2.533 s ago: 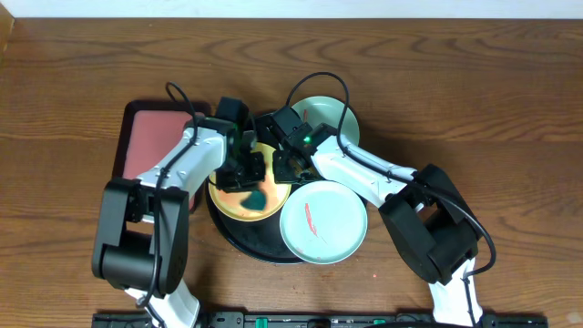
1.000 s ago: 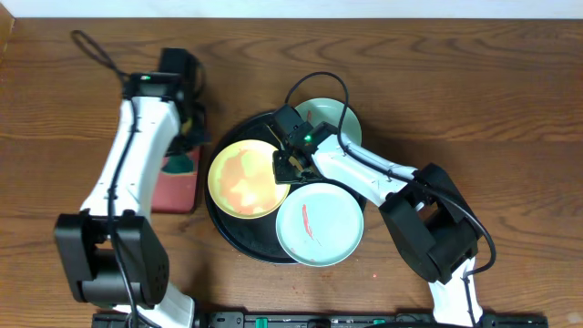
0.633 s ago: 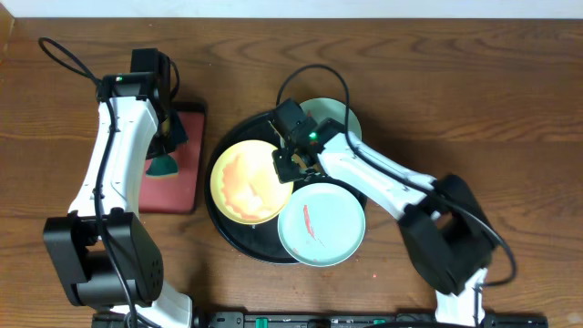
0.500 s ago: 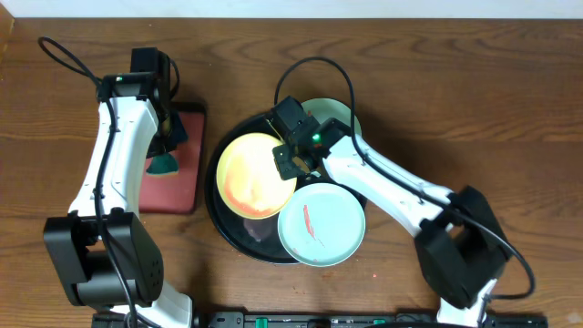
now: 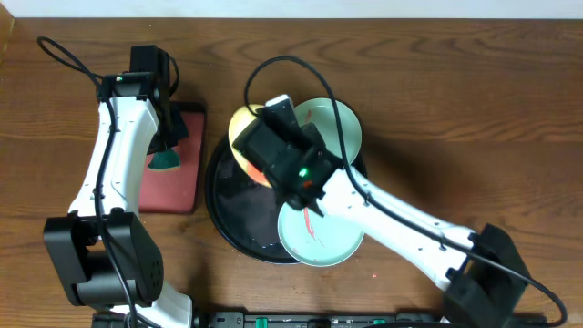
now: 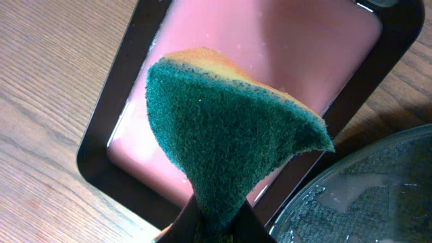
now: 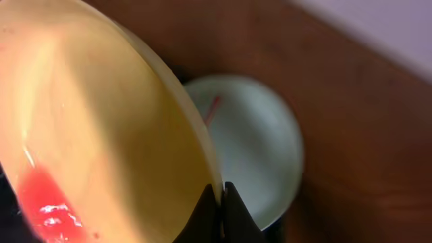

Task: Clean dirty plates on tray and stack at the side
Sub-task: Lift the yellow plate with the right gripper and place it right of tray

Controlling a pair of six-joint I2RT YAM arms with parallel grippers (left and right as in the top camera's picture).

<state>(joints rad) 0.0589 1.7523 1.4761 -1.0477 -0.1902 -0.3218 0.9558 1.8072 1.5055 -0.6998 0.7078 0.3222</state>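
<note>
Arms are both reaching in from the near edge of the surface (image 5: 455,82).

Left arm (image 5: 114,173) is stretching almost straight away from its base, wrist bending down over the red rectangular tray (image 5: 168,182). Left tool (image 6: 214,219) is clamping narrow on the teal sponge (image 6: 229,135), pinching 1 corner so the green scrub face is fanning out above the tray's pink floor. A thin yellow layer is showing along the sponge's far edge. The sponge is hanging clear of the red tray.

Right arm (image 5: 401,223) is running diagonally from the near right corner up and left across the black tray (image 5: 232,214), wrist sitting over the tray's back half. Right tool (image 7: 217,202) is gripping tight on the rim of the yellow plate (image 7: 101,128). The plate is tilting steeply, its face showing broadly in the wrist view. From overhead only a crescent is peeking out beside the wrist at the tray's back-left rim. A red smear (image 7: 47,196) is showing low on its face.

2 mint-green plates are lying flat. The back mint plate (image 5: 332,123) is overhanging the tray's back-right rim and carrying a thin red streak. The front mint plate (image 5: 323,241) is sitting at the front right, partly under the right arm and also streaked red.
</note>
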